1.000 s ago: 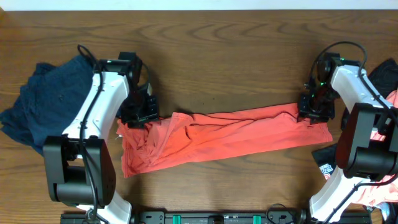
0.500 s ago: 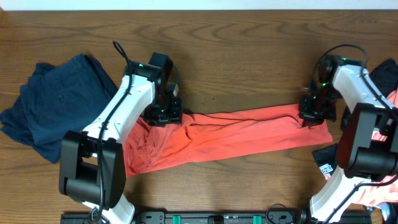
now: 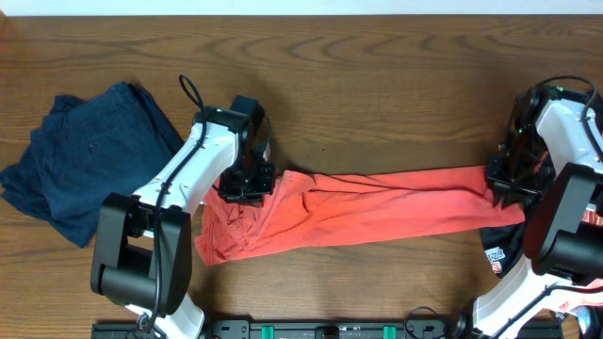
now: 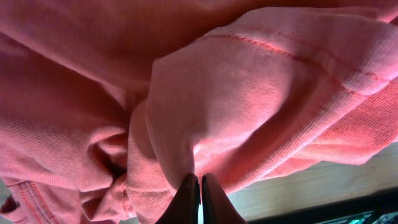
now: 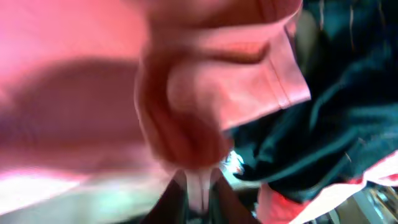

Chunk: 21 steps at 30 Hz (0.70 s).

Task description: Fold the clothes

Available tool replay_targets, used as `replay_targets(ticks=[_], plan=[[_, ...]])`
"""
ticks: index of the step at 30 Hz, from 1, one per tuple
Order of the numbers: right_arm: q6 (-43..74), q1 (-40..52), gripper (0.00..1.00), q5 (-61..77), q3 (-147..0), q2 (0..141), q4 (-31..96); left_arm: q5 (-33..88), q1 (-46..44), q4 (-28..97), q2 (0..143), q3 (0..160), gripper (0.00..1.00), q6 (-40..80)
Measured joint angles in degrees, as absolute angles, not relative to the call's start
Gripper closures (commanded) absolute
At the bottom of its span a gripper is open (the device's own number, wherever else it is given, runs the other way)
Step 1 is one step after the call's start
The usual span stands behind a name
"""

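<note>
Pinched the orange-red fabric T-shirt point(image 3: 377, 202) at its 2 ends with left claw point(image 3: 247, 186) and right claw point(image 3: 510, 185) — held taut over the wooden tabletop point(image 3: 377, 85), presumably to flatten before folding.

The table point(image 3: 377, 85) is viewed from straight above by the overhead camera, from far enough off that the whole orange-red T-shirt point(image 3: 377, 202) is taken in. The left wrist camera is held close against the T-shirt's left end and is aimed along its own fingers point(image 4: 186, 202) into the folds. The right wrist camera is held just as near the T-shirt's right end, so the cloth is blurred there. A black garment point(image 5: 323, 124) beside that end is shared with the overhead view, and the T-shirt is shared by all three.
</note>
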State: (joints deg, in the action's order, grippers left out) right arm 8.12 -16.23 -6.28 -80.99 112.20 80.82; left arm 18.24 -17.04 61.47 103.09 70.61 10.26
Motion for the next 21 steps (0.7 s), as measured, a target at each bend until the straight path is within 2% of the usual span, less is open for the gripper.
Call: replay_targets(ticks=[8, 11, 13, 14, 21], plan=[[8.3, -16.5, 0.81, -8.9, -80.9, 112.2, 82.7, 18.3, -17.0, 61.4, 103.1, 70.6, 0.93, 10.2], [8.6, -16.5, 0.77, -9.2, -80.9, 112.2, 81.4, 18.5, -17.0, 61.2, 103.1, 70.8, 0.80, 9.8], [8.6, -16.5, 0.76, -9.2, -80.9, 112.2, 80.9, 19.5, -17.0, 60.6, 103.0, 71.6, 0.62, 8.8], [8.6, -16.5, 0.75, -9.1, -80.9, 112.2, 80.6, 20.1, -17.0, 59.7, 103.0, 72.0, 0.57, 8.3], [8.6, -16.5, 0.76, -8.8, -80.9, 112.2, 79.8, 22.0, -17.8, 53.8, 101.9, 72.7, 0.54, 7.4]])
